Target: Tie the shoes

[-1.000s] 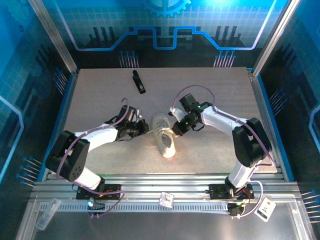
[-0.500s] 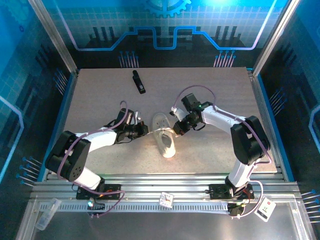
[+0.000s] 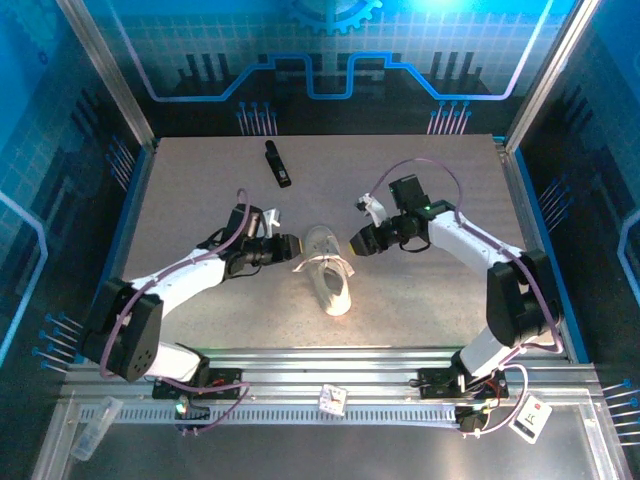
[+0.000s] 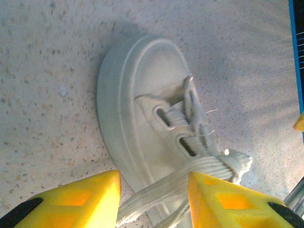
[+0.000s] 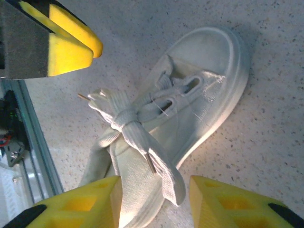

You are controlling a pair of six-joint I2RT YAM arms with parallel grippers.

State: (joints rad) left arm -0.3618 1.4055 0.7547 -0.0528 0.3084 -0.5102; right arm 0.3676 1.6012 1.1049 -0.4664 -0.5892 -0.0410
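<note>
The shoe [image 3: 333, 288] is one small white sneaker. It lies near the middle of the counter [image 3: 200, 190], between the two pincers. Its toe points away from the arms and its heel points toward them. The toe cap is round, smooth and looks like rubber, with a thick plain rim all around the sole. The laces [image 5: 128, 121] are flat, wide and off-white, with little ribs in the weave. They go through long holes on top of the shoe and cross in one tight wrap over the middle. From the wrap, flat lace ends spread out to both sides and flop onto the counter. A few thin threads stick out near the holes.

The counter is pale grey and speckled, a bit like stone.

The left pincer [image 3: 292, 247] sits just beside the shoe on its left. Its yellow fingers [image 4: 71, 199] stand partly apart. One lace runs beyond their tips, but they are not squeezing it. The right pincer [image 3: 358, 243] sits just beside the shoe on its right. It is partly open too. A lace end lies beyond its fingertips, and it is not pinched either.

A small black bar [image 3: 277, 163] lies far back on the counter, well apart from the shoe.
</note>
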